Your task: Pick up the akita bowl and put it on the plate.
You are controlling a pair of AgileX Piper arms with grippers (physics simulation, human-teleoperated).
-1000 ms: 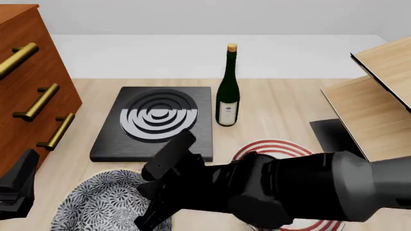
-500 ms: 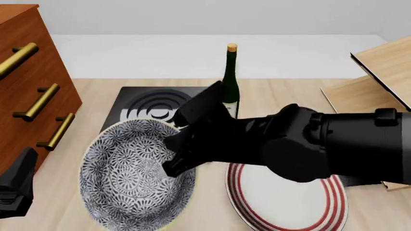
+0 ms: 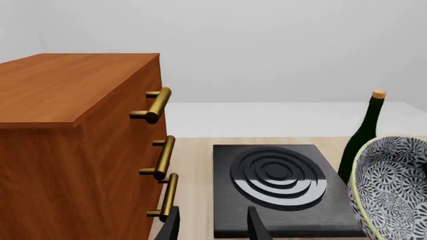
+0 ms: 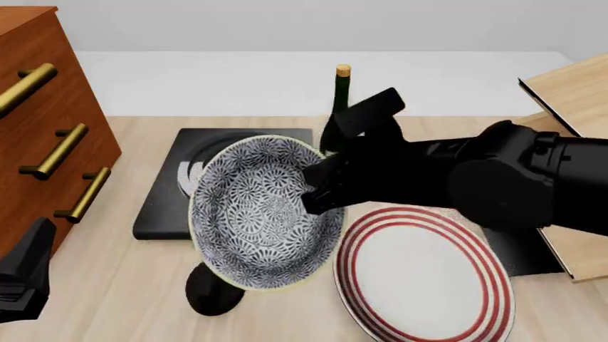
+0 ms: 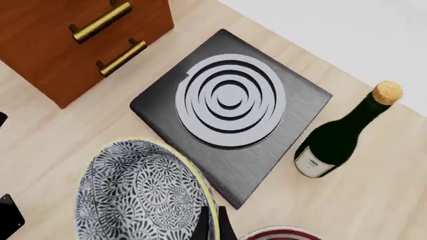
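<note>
Tabletop (image 4: pixel 114 285) largely hidden: right fingers (image 4: pixel 314 192) pinch raised akita bowl (image 4: pixel 261 214) (left fingers (image 3: pixel 212 225) spread).

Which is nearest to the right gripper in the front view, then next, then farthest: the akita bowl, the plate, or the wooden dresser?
1. akita bowl, held at the right gripper.
2. plate, just below the arm.
3. wooden dresser, far left.

Gripped at its rim by the right gripper (image 4: pixel 314 191), the bowl (image 4: pixel 261 210) has risen off the table and swung rightward toward the plate (image 4: pixel 423 274), apparently tilting more steeply.
</note>
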